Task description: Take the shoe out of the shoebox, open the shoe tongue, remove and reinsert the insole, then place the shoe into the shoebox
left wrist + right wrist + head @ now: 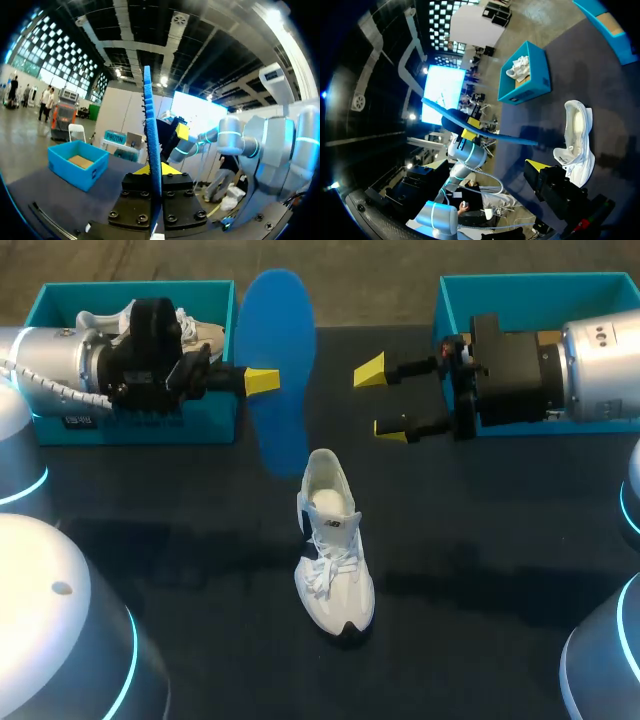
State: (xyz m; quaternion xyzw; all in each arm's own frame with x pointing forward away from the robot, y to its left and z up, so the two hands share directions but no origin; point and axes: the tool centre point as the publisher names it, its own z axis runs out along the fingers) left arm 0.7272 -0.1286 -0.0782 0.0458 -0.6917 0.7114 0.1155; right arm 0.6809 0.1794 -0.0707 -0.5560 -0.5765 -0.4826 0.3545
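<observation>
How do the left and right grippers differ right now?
The left gripper is shut on the blue insole, holding it up off the table; the right gripper is open and empty. In the head view the left gripper shows one yellow tip, the right gripper two, spread apart. Both hover facing each other, beyond the white shoe.

There are one table [500,570], two teal boxes, the left shoebox [135,425] and the right shoebox [520,282], two white shoes, the loose shoe [333,545] and the boxed shoe [105,320], one blue insole [280,370], and two yellow-tipped grippers, the left end effector [262,381] and the right end effector [380,400].
</observation>
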